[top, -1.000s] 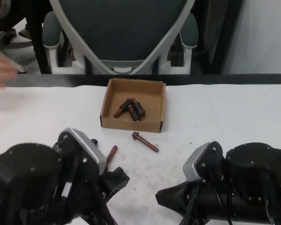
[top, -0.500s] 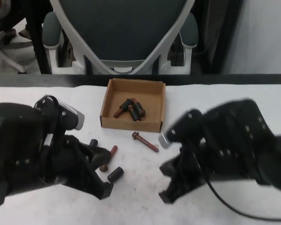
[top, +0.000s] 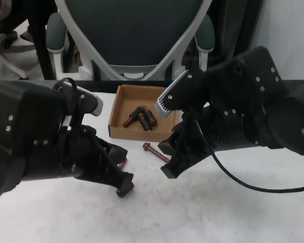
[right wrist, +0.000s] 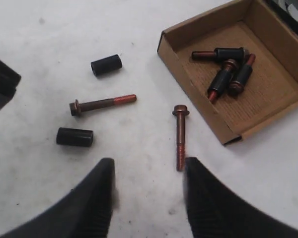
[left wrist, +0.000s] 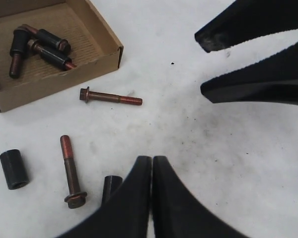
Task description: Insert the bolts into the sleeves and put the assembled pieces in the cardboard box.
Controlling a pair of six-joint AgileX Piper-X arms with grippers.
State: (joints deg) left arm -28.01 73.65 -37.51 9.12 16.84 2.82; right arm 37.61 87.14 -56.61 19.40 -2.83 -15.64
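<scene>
The right fingers (right wrist: pixel 97 198) are hanging open by a bolt (right wrist: pixel 180 131) lying on the table (right wrist: pixel 49 29) near the box (right wrist: pixel 273 94). The left fingers (left wrist: pixel 134 198) are pressing together, empty. Gripping the bolt's middle is looking best.

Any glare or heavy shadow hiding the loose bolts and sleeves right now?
Right wrist view: even light, no glare; both bolts and both sleeves show plainly. Left wrist view: soft shadows only, but the left gripper's shut fingers cover part of one sleeve. High view: the arms cover some parts.
</scene>
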